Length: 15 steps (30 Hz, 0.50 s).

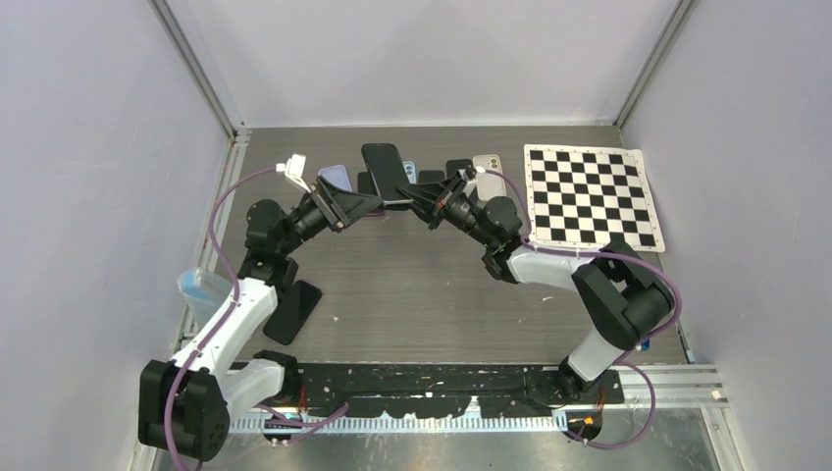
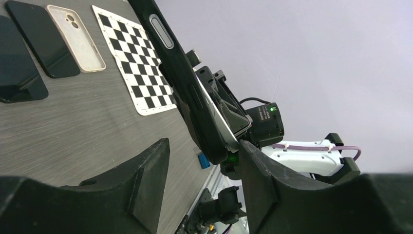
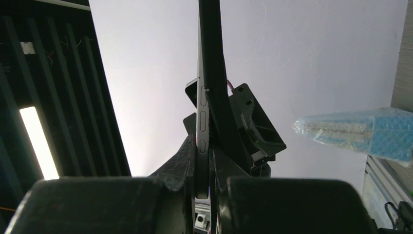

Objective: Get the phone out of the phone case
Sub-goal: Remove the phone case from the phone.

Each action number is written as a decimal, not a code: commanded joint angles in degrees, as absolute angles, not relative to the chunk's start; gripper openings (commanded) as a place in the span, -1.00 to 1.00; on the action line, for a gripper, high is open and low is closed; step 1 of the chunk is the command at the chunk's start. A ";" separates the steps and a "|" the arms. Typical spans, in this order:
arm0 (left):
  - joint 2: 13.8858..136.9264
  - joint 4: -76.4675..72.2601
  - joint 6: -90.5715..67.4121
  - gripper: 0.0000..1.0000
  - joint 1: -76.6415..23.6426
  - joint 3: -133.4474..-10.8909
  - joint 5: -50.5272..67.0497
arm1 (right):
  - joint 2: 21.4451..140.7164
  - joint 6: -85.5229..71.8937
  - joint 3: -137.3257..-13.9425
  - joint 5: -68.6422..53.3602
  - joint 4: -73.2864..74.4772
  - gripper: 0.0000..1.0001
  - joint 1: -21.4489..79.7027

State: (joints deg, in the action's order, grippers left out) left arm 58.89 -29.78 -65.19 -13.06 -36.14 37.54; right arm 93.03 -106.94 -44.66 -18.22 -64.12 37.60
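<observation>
Top external view: the cased phone (image 1: 385, 169) hangs above the table (image 1: 412, 294) between both arms. The right jaws pinch the phone's end tight, anchoring it; the left jaws stand half open around the black case (image 2: 185, 83), seemingly to peel it off.

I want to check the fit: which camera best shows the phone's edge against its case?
Right wrist view: the phone's silver edge and the black case run side by side, edge-on. Left wrist shows them slanted; top view only a dark flat face.
</observation>
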 commanded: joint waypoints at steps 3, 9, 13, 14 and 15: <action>58.94 -31.95 -61.10 0.20 -13.19 -34.92 38.32 | 91.42 -115.83 -46.85 -17.55 -78.35 -0.99 38.31; 59.53 -34.53 -60.37 0.41 -13.19 -33.99 39.18 | 91.78 -119.83 -46.24 -16.83 -80.79 -0.99 38.51; 59.59 -37.09 -59.83 0.61 -13.18 -32.61 38.81 | 92.19 -121.99 -46.13 -16.40 -82.31 -0.99 38.72; 59.72 -37.39 -59.63 0.63 -13.18 -32.41 38.82 | 92.19 -122.23 -46.22 -16.46 -82.34 -0.99 38.78; 59.90 -37.48 -59.47 0.64 -13.23 -32.17 38.62 | 92.19 -122.33 -46.36 -16.55 -82.35 -0.99 38.82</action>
